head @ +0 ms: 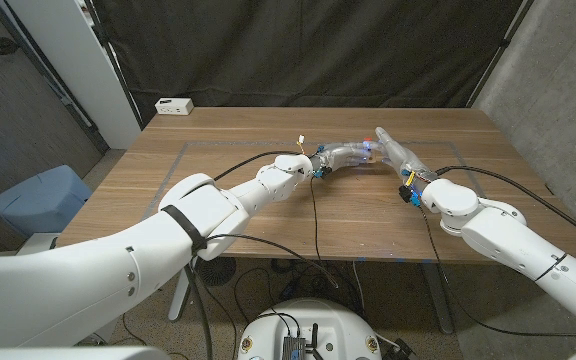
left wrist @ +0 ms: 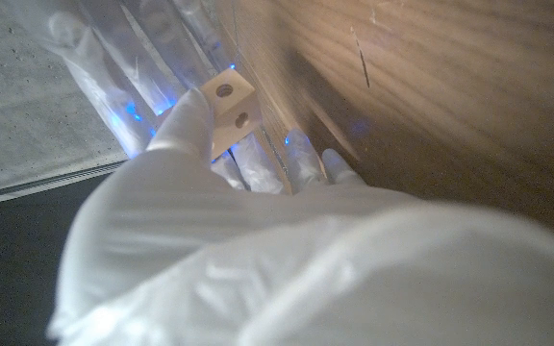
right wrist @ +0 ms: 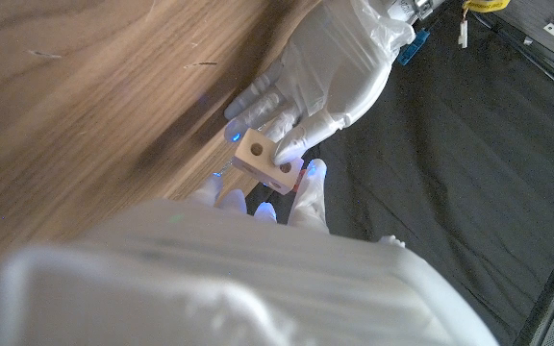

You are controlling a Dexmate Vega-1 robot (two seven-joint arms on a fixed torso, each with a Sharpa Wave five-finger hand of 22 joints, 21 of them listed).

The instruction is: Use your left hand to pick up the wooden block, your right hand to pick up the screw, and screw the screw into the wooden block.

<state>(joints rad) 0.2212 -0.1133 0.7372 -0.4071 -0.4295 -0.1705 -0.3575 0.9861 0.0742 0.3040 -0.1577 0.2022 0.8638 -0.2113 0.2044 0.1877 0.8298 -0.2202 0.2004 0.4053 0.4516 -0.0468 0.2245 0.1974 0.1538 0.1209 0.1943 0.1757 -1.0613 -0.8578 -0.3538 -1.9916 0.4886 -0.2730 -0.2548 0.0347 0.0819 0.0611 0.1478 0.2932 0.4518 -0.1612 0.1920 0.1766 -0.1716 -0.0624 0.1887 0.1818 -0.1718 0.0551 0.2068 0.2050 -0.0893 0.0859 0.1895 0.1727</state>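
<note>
Wooden block in left hand | screw hidden | right hand blurred

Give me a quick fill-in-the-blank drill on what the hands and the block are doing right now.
1. The wooden block is held by the ____ robot hand.
2. Two round ____ show in one face of the wooden block.
3. The right robot hand meets the left one above a table made of ____.
4. Behind the table hangs a ____ curtain.

Missing words: left; holes; wood; black
</note>
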